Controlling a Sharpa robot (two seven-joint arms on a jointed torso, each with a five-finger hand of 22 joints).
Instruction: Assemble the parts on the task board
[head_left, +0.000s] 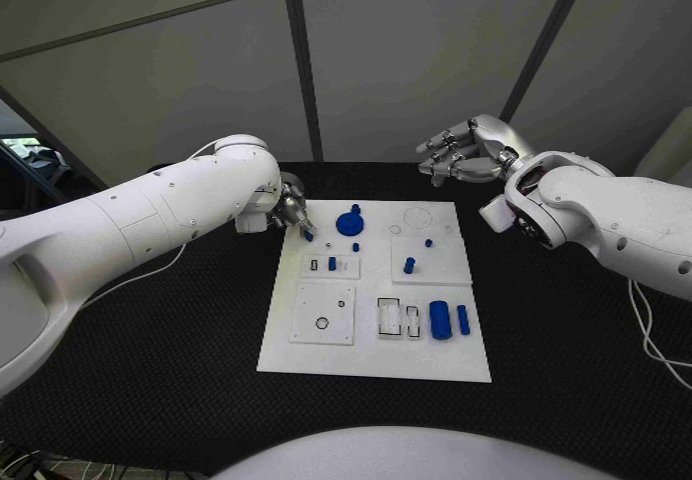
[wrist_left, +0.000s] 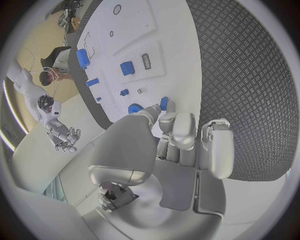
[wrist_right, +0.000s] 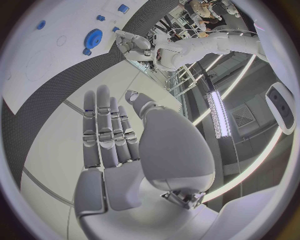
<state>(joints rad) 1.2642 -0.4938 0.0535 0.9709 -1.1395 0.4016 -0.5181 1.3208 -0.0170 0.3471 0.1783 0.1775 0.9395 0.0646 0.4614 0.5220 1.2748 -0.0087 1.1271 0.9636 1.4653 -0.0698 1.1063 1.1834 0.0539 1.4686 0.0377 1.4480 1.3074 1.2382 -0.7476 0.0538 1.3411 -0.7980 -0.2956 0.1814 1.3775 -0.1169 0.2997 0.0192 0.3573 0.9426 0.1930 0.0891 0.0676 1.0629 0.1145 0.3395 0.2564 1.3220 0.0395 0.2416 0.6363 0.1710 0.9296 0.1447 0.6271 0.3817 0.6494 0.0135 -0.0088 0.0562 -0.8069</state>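
**Board lying mid-table, left hand pinching a small blue part at its far corner**

The board (head_left: 378, 292) is lying flat in the middle of the black table (head_left: 159, 370), its long side running away from the robot.

Nearest the robot, two blue cylinders are lying side by side on the board's right half: a thick cylinder (head_left: 440, 319) and, just to its right, a thin cylinder (head_left: 463, 319). Just to their left, rectangular slots (head_left: 391, 315) are showing, and further left a square plate with a ring (head_left: 323, 321) is sitting on the board.

Further out, a small blue peg (head_left: 332, 264) is standing in the left half, and another upright peg (head_left: 410, 266) is standing in the right half. Beyond them, a tiny stud (head_left: 430, 242) is sitting near the right edge.

Toward the far end, a blue gear (head_left: 351, 222) is resting on the board left of centre.

At the board's far left corner the left hand (head_left: 289, 212) is reaching in from the left, its fingertips (wrist_left: 164, 119) closing on a small blue part (wrist_left: 164, 104) right at the board's edge; whether the part is touching the board, I cannot tell.

Farthest out, the right hand (head_left: 464, 152) is hanging above the table beyond the board's far right corner, holding nothing, its fingers (wrist_right: 103, 125) extended side by side and loosely apart from the thumb.
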